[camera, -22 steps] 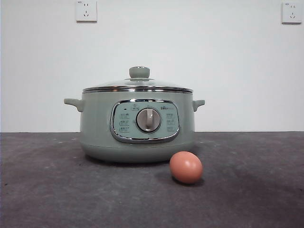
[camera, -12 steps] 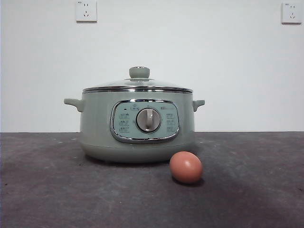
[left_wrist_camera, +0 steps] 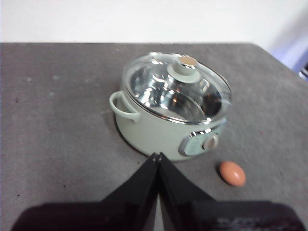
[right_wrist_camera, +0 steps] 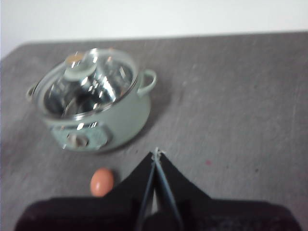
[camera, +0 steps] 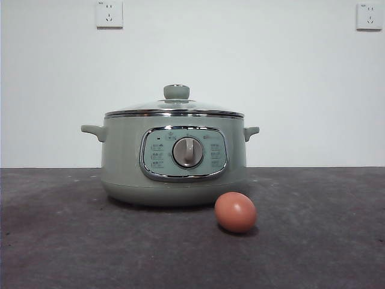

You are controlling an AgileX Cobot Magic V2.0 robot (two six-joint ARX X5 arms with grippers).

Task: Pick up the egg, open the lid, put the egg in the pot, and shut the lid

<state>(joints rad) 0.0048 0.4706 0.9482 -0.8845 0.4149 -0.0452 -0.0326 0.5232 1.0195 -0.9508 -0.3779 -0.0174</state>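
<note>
The sage-green pot point(camera: 174, 159) stands mid-table with its glass lid point(camera: 175, 108) closed on it, green knob on top. The brown-orange egg point(camera: 235, 212) lies on the table in front of the pot, to its right. Neither arm shows in the front view. My left gripper point(left_wrist_camera: 157, 156) is shut and empty, held high above the table short of the pot point(left_wrist_camera: 163, 120); the lid point(left_wrist_camera: 175, 86) and the egg point(left_wrist_camera: 233, 173) show there too. My right gripper point(right_wrist_camera: 156, 153) is shut and empty, also high, with the pot point(right_wrist_camera: 96, 113), lid point(right_wrist_camera: 86, 82) and egg point(right_wrist_camera: 102, 181) below it.
The dark grey table point(camera: 325, 241) runs back to a white wall with two sockets point(camera: 109, 13) high up. The table's far edge shows in both wrist views.
</note>
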